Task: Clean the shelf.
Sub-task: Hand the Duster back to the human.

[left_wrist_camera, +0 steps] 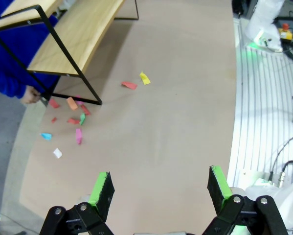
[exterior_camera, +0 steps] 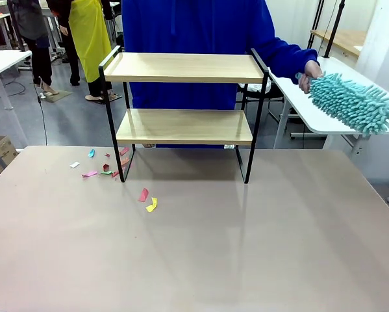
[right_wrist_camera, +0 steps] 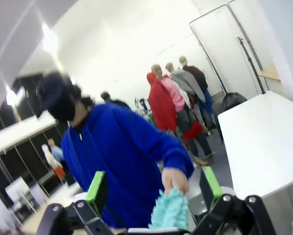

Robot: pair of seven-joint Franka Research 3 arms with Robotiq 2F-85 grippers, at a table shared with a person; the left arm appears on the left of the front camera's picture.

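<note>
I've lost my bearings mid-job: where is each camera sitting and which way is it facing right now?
Front view: fixed on the robot's side, looking across the table at the shelf, the paper scraps and the person's hand holding the teal duster.
Left wrist view: above the table, looking down past the open left gripper at shelf and scraps.
Right wrist view: tilted, facing the person past the open right gripper; duster between its fingers, contact unclear.
Shared: front and left see shelf and scraps; front and right see the duster.

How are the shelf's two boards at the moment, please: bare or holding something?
Bare: both boards of the shelf show plain wood, and paper scraps lie on the table.
</note>
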